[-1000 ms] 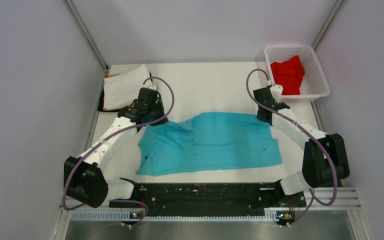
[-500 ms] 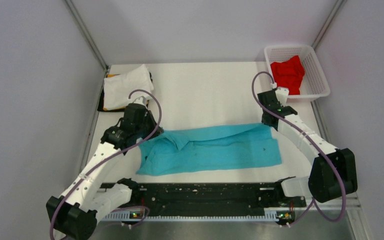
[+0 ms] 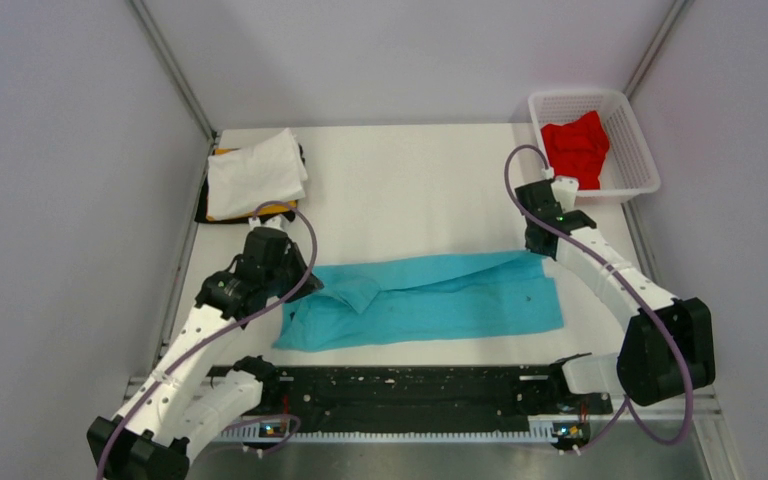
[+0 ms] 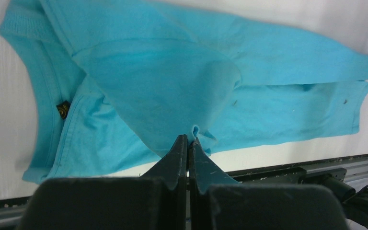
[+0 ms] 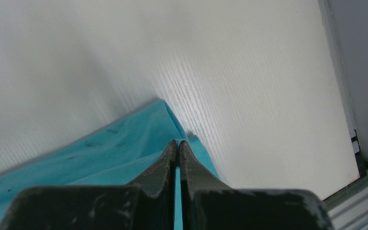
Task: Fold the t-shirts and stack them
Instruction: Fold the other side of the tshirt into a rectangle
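The turquoise-blue t-shirt (image 3: pixel 430 300) lies across the table's front half, its far edge folded toward the near edge. My left gripper (image 3: pixel 295 277) is shut on the shirt's left far edge; the left wrist view shows cloth (image 4: pixel 163 91) pinched between the fingertips (image 4: pixel 188 139). My right gripper (image 3: pixel 538 247) is shut on the shirt's right far corner (image 5: pixel 124 148), tips (image 5: pixel 178 142) closed on it. A folded white t-shirt (image 3: pixel 252 172) lies on yellow-orange (image 3: pixel 276 209) and black (image 3: pixel 203 209) shirts at the far left. A red t-shirt (image 3: pixel 574 147) sits crumpled in the basket.
The white plastic mesh basket (image 3: pixel 637 150) stands at the far right corner. A black rail (image 3: pixel 400 385) runs along the table's near edge between the arm bases. Grey walls close in left, right and behind.
Both grippers have pulled the shirt's far edge toward the near edge, folding it over; the shirt now forms a narrower band. The left arm moved farther toward me than the right.
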Controlling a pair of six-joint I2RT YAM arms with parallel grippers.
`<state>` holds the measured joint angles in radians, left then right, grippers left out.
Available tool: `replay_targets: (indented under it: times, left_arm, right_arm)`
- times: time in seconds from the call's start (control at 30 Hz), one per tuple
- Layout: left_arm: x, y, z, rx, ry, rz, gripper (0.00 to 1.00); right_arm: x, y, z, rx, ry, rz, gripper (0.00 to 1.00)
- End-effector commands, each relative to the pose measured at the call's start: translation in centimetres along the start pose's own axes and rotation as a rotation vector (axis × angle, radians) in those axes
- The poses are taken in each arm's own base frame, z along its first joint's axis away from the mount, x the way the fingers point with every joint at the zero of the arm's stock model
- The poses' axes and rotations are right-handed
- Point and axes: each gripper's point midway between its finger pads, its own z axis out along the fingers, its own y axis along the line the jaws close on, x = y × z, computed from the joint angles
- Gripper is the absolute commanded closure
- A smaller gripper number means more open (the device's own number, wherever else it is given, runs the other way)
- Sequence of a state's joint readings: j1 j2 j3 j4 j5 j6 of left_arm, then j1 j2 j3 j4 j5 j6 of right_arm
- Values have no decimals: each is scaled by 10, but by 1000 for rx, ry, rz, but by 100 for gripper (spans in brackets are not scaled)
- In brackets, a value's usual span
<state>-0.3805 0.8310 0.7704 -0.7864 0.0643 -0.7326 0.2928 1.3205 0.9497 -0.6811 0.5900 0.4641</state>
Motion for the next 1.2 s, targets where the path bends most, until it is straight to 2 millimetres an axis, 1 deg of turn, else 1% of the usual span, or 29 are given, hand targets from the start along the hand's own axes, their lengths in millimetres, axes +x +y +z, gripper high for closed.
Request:
replay_targets:
  times: [0.0,0.03,0.07,0.1,0.13,0.17,0.2,0.23,0.27,0.3,0.37,0.4,0.47,0.5,0.57,0.6,0.63,0.67,0.7,0.73,0.8,0.87,0.9,0.93,0.97,1.03,1.1,1.17]
  left_arm:
    - [37,22,-2,-64,120,-76,98]
    - [46,28,-4,-87,146,-91,91]
    - [56,34,-4,-104,178,-104,80]
    - [64,37,-5,-107,206,-113,69]
    - [71,38,-5,-106,233,-122,61]
    - [78,39,-6,-100,259,-129,51]
    - [83,38,-8,-86,279,-126,45]
    - [87,38,-10,-83,294,-120,36]
    - [87,39,-14,-88,298,-113,12]
    - [86,40,-18,-98,297,-106,3]
    - [76,37,-23,-103,268,-80,1]
    - [66,34,-23,-107,233,-68,1]
    - [47,25,-16,-90,170,-57,1]
    - [37,16,-10,-62,140,-57,1]
    - [21,0,5,-13,95,-76,1]
    - [15,-6,15,4,79,-101,1]
    - [13,-9,24,14,79,-117,1]
    - [11,-12,31,16,84,-137,1]
    - [11,-11,37,3,96,-147,1]
    - [12,-9,43,-21,107,-151,1]
    - [15,4,51,-93,124,-168,1]
    - [17,15,57,-145,133,-179,1]
    - [16,19,59,-159,126,-183,1]
    - [14,27,60,-184,108,-189,1]
    - [12,34,62,-204,93,-202,4]
    - [8,47,66,-231,78,-235,13]
    - [5,60,71,-264,62,-250,21]
    - [1,73,75,-305,41,-251,28]
  right_arm:
    - [9,-17,-7,69,19,3,93]
    - [16,-22,-7,96,42,-5,88]
    - [21,-26,-7,124,59,-1,80]
    - [26,-31,-6,151,78,-5,74]
    - [31,-35,-7,177,90,-4,66]
    - [33,-41,-7,210,94,4,51]
    - [34,-45,-7,237,92,6,39]
    - [33,-48,-7,255,88,7,32]
    - [30,-49,-8,265,77,17,27]
    - [26,-48,-9,262,69,27,25]
    - [18,-43,-11,236,54,51,21]
    - [15,-36,-12,194,53,60,20]
    - [10,-16,-14,79,50,76,17]
    - [8,-3,-16,-1,50,75,13]
    - [7,27,-21,-184,49,79,5]
    - [7,45,-25,-294,49,86,2]
    - [4,65,-32,-414,33,91,1]
    - [6,86,-42,-550,45,87,1]
    - [8,110,-58,-716,48,79,1]
    - [10,129,-74,-858,43,75,1]
    - [20,159,-103,-1076,40,42,1]
    - [39,181,-124,-1189,27,-77,3]
    - [50,192,-136,-1218,9,-162,4]
    - [67,204,-146,-1227,-15,-265,4]
    - [80,213,-154,-1234,-37,-354,5]
    - [104,229,-167,-1250,-52,-504,10]
    - [126,244,-178,-1264,-60,-616,15]
    - [142,257,-184,-1249,-80,-701,17]
